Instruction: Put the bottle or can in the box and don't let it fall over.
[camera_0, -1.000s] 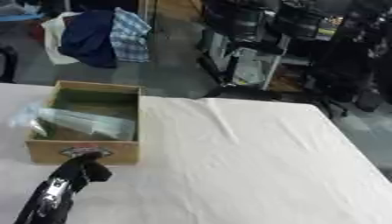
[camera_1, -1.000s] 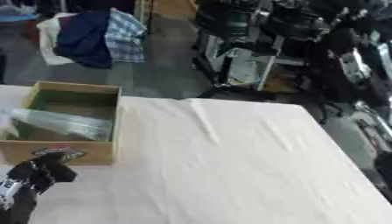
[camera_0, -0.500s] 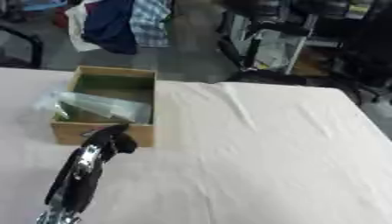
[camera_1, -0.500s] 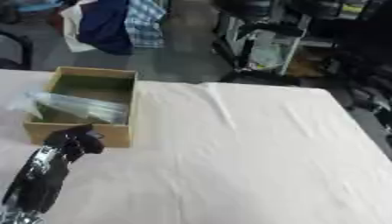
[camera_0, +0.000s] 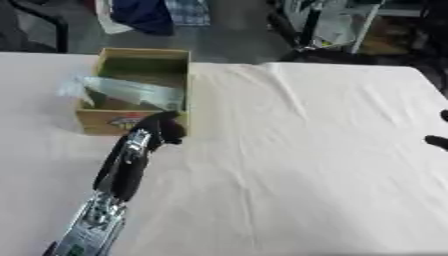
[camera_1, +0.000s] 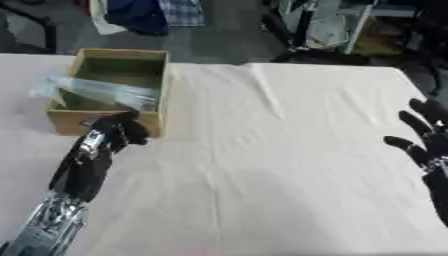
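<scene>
The left hand (camera_0: 162, 131) sits at the near front corner of the wooden box (camera_0: 140, 62), its dark fingers (camera_0: 173, 134) bunched against the box's front wall. Whether they are curled or merely relaxed cannot be told from either view; nothing shows between them. Just beyond the fingers, a clear plastic bottle (camera_0: 131, 92) lies tilted across the box, one end resting on the far-left rim and poking past it, the other down inside by the right wall. So the task's thing is in the box but leaning, not upright.

The right hand (camera_1: 429, 137) is coming down at the right edge of the bench (camera_0: 306, 150), fingers straight and spread, well apart from everything.

The step in hand looks like letting go and checking that the bottle is settled. To do it well, the fingers should leave the box wall straight back toward the robot without dragging, since a nudge to the box could roll the bottle off the rim. If standing it up is wanted, the fingers would have to come over the near wall and take the bottle around its lower end, then tip it gently against a corner.
</scene>
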